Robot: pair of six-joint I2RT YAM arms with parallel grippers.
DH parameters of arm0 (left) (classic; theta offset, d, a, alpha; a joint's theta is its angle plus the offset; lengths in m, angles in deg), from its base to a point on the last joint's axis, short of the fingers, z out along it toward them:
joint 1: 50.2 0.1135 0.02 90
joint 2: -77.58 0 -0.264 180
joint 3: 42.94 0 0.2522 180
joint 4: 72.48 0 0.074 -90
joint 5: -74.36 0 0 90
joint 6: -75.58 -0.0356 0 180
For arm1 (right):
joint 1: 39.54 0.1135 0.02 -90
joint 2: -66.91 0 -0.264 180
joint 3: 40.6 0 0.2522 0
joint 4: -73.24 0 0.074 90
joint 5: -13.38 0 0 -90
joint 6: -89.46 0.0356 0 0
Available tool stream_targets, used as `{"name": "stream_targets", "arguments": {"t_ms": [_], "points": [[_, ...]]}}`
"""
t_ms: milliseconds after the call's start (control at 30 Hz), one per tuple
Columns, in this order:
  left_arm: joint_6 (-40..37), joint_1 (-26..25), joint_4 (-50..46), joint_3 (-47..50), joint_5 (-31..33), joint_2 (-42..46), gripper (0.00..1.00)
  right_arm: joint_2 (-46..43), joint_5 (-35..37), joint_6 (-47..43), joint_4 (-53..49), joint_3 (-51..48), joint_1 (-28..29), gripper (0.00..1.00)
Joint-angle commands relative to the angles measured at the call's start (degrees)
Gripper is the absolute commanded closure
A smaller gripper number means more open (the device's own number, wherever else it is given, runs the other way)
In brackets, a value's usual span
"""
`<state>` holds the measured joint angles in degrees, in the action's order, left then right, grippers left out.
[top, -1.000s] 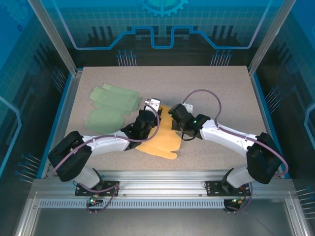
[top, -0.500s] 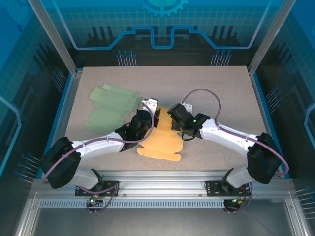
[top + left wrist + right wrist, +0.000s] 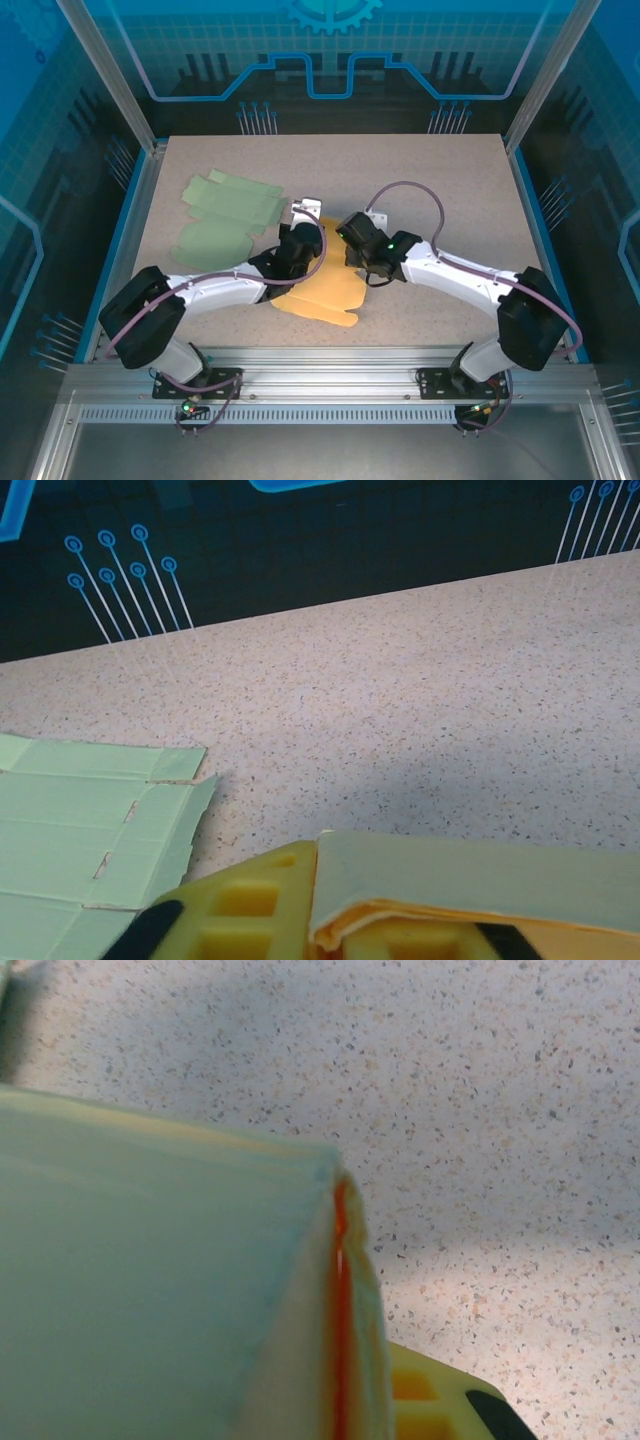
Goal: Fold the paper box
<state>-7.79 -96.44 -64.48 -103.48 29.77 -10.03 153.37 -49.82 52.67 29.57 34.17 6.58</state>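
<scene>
The orange paper box [image 3: 325, 292] sits mid-table between the arms, barely begun, with most panels lying flat. The right gripper [image 3: 346, 247] is clamped on a raised flap. The left gripper [image 3: 308, 232] narrowly straddles a folded edge, and I cannot tell whether it grips.

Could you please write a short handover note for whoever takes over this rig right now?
The left gripper has a folded edge of the orange box blank between its fingers; I cannot tell if it is clamped.
The right gripper is shut on the same blank.
The blank lies mid-table, towards the front. A green blank lies flat at the rear left.
Done: one fold started.
Left: all remaining folds; no box is formed yet.
</scene>
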Motion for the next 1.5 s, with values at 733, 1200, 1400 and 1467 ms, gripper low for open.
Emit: {"name": "stream_targets", "arguments": {"t_ms": [733,1200,1400,1467], "points": [[18.19,10.24,-20.72,3.70,-27.91,21.11,0.01,26.23,-15.48,-25.29,-28.39,25.48,-8.92,1.00],[17.40,14.07,-20.26,8.38,-26.79,26.87,0.01,43.09,-0.96,-26.66,-37.90,38.16,-9.36,1.00],[17.04,14.25,-20.23,8.99,-25.92,27.61,0.01,49.31,3.41,-25.72,-39.00,41.50,-8.93,1.00],[17.19,14.31,-19.96,9.07,-26.08,27.63,0.01,50.61,3.76,-25.31,-38.94,41.98,-8.74,1.00]]}}
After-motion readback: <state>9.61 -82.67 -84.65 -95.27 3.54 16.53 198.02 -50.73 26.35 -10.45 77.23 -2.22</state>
